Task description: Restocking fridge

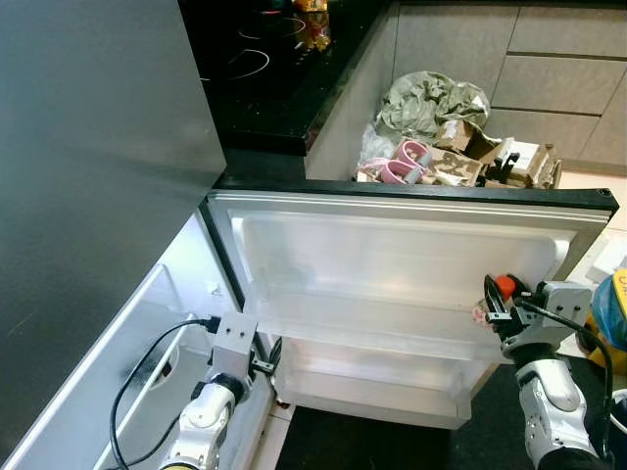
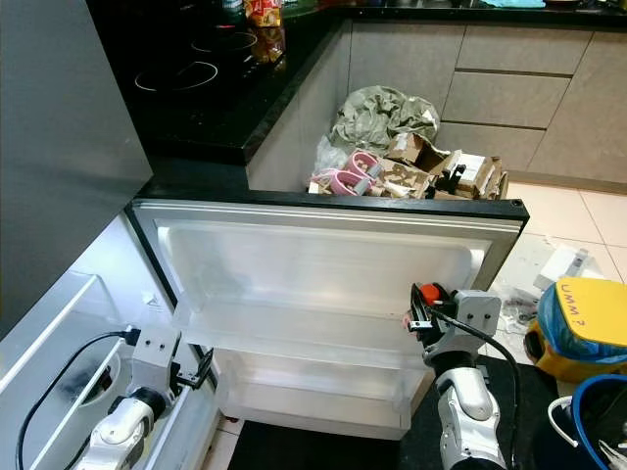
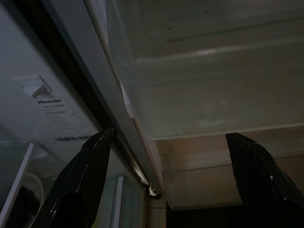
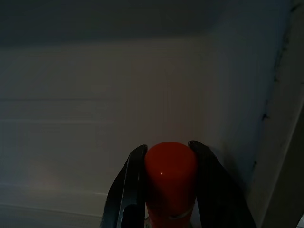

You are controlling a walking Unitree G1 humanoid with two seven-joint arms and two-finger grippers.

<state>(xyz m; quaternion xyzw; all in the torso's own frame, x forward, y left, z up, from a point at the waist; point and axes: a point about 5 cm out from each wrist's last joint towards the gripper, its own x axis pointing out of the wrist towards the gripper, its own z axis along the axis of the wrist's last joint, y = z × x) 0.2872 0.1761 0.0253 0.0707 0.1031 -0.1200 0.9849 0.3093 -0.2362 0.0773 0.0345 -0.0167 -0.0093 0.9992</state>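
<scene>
The open fridge door point(image 1: 411, 284) shows bare shelves. The left claw point(image 3: 166, 156) gapes wide at its hinge edge. The right claw point(image 4: 164, 175) pinches a red-capped bottle point(image 4: 170, 178), probably light, smooth, slippery; grip stays on the cap.

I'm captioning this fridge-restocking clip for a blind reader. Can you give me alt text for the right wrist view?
The right end effector has its two black fingers shut on a red-orange cylindrical item, held up close to the dim white inner wall of the open fridge door. A dark door edge runs along one side.
</scene>
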